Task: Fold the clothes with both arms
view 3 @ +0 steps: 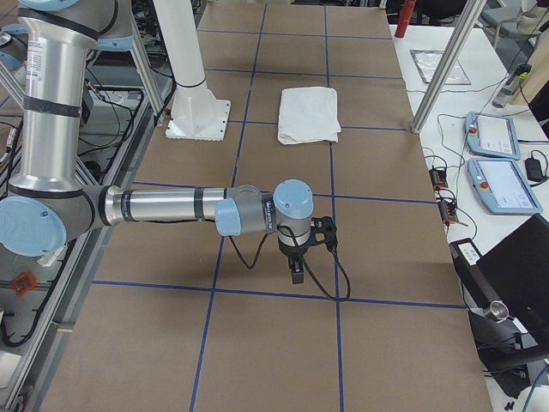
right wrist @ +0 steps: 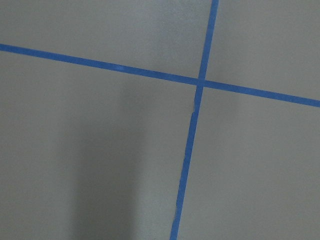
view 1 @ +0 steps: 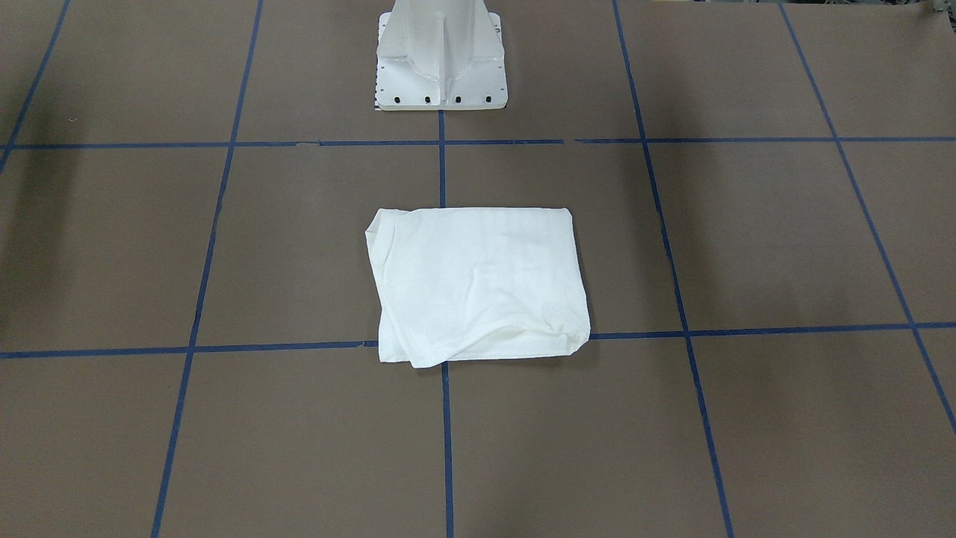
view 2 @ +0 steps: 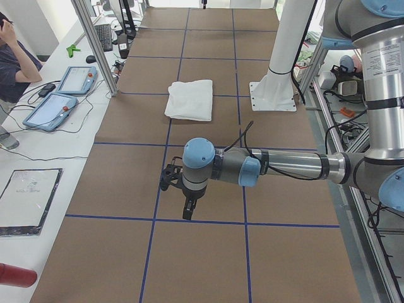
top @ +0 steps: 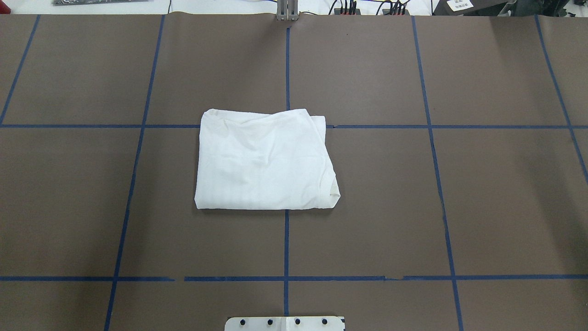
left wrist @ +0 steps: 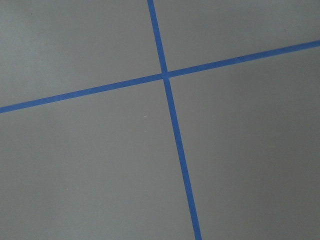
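The clothes [view 1: 478,288] lie as one white folded rectangle at the middle of the brown table. They also show far off in both side views [view 2: 190,99] [view 3: 309,114]. My left gripper [view 2: 188,211] hangs over bare table near the left end, far from the clothes; I cannot tell whether it is open or shut. My right gripper [view 3: 296,270] hangs likewise near the right end, its state also impossible to tell. Both wrist views show only brown table with crossing blue tape. Neither arm appears in the overhead or front-facing views.
The white pedestal base [view 1: 441,82] stands at the table's robot side. Blue tape lines [top: 286,248] grid the table. A side bench holds tablets [view 2: 60,95] with a person [view 2: 12,57] beside it. Aluminium posts [view 2: 95,44] [view 3: 437,73] stand at the table's edge.
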Controlling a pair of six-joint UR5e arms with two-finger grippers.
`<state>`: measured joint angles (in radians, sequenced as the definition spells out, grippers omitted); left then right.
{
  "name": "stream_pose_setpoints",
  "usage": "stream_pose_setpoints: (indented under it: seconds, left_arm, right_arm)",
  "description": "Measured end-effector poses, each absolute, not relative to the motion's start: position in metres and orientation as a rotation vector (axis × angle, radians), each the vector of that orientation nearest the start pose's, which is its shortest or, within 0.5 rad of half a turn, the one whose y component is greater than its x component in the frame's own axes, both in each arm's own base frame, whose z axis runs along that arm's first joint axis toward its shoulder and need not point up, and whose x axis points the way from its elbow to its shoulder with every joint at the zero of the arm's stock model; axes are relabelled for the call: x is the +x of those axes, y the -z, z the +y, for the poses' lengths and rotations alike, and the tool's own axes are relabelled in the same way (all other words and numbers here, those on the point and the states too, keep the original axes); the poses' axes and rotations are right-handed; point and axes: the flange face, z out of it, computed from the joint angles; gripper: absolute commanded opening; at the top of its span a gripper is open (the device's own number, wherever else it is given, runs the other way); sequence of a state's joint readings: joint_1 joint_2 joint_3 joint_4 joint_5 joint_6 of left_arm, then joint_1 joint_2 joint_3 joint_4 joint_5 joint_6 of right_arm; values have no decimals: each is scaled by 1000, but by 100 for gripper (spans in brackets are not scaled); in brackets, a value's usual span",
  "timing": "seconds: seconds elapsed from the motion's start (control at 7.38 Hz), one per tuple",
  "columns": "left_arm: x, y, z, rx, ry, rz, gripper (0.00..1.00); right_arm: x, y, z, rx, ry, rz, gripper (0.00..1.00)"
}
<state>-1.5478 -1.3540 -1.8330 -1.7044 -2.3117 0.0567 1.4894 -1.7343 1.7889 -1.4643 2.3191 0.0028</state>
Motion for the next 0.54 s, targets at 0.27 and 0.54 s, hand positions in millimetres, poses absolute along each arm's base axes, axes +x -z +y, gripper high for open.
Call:
stream_pose_setpoints:
  seconds: [0.27, 0.54]
  left_arm:
    - [-57, -614, -413, 184, -142, 736, 100]
    - [-57, -612, -413, 188, -144, 736, 100]
  right_arm:
    - [30, -616, -437, 124, 136, -752, 100]
    - [31, -616, -438, 124, 134, -751, 100]
